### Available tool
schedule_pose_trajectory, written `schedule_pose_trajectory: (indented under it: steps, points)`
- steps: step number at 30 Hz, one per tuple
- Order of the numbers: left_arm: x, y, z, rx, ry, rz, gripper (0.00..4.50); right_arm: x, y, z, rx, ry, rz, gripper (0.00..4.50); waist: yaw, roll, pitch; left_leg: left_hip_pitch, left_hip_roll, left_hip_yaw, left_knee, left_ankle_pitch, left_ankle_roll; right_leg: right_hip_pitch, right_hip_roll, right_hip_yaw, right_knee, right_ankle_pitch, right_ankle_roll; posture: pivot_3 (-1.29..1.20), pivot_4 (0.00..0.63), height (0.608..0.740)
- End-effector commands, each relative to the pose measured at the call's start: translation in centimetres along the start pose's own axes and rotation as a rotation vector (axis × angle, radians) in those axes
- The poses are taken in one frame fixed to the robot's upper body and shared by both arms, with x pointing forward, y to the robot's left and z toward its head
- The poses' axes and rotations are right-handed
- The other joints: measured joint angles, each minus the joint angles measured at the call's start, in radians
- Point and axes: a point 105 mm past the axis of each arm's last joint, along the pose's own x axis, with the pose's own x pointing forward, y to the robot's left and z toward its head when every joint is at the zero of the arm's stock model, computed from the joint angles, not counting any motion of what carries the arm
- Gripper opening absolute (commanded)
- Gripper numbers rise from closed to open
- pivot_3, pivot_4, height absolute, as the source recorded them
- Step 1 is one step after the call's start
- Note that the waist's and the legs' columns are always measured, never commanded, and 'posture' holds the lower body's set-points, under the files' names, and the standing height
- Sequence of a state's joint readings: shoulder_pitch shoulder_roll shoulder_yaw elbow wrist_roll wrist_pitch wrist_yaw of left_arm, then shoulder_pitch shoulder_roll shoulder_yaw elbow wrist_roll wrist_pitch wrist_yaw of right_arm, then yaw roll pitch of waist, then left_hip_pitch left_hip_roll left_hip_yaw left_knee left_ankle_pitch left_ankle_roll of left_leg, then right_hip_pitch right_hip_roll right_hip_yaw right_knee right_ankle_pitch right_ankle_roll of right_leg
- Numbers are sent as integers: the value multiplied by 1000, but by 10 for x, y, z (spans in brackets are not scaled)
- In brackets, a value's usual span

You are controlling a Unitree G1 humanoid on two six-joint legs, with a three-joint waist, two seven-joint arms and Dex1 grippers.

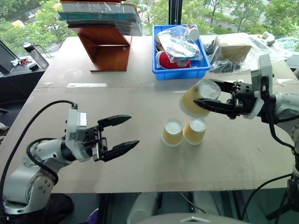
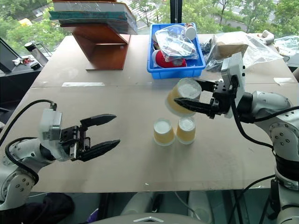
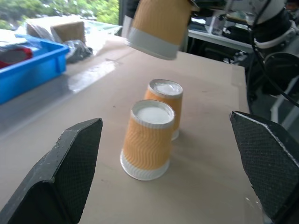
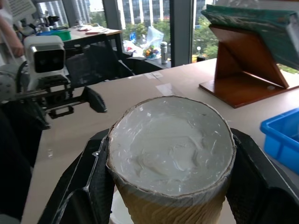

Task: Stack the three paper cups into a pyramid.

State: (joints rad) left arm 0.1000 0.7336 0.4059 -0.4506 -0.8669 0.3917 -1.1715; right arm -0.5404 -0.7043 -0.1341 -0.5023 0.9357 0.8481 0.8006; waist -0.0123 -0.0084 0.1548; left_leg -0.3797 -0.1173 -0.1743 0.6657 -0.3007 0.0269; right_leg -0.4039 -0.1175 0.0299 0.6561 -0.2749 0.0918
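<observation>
Two cups point(image 1: 184, 132) stand upside down and touching, side by side on the worktop point(image 1: 140, 163), forming the base pair. Above that pair, toward the blue bin point(image 1: 180, 71), hangs the third cup point(image 1: 198, 98), tilted, its long axis leaning slightly off vertical. It sits clamped in the right gripper point(image 1: 205, 95), whose jaws are shut on its sides. Away from the pair, the left gripper point(image 1: 120, 136) has its jaws spread wide, holding nothing.

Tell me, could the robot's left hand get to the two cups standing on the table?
Probably yes. The left hand is open, pointing toward the two cups, with bare table between. The right hand holds the third cup up above them, not in the path.
</observation>
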Motion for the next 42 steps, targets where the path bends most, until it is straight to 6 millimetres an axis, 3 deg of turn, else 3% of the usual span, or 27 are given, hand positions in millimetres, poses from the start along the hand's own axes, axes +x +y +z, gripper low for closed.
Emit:
schedule_pose_trajectory:
  steps: [1,11,39,40,42]
  points:
    - [-17,2,16,16,-45,-57,4500,5,6,3,-29,18,38,2347,0,0,0,0,0,0,0,0,0,0,0,0,0,0,0,0,150,740]
    - [-27,-3,11,-27,0,-123,4500,14,13,-10,-41,81,110,2347,-1,0,0,-1,-1,-1,1,0,0,0,1,-2,0,0,0,0,150,740]
    - [-20,-9,10,-44,8,-121,4500,18,11,-25,-146,157,194,2347,-2,0,0,-1,-1,-1,1,0,0,0,0,-2,0,0,0,0,150,740]
    - [-19,-10,9,-46,8,-121,4500,18,10,-26,-145,163,191,3376,-2,0,0,-1,-1,-1,1,0,0,0,0,-2,0,0,0,0,150,740]
    - [-19,-10,9,-51,7,-123,4500,16,8,-28,-149,175,190,4177,-2,0,0,-1,-1,-1,1,0,0,0,0,-2,0,0,0,0,150,740]
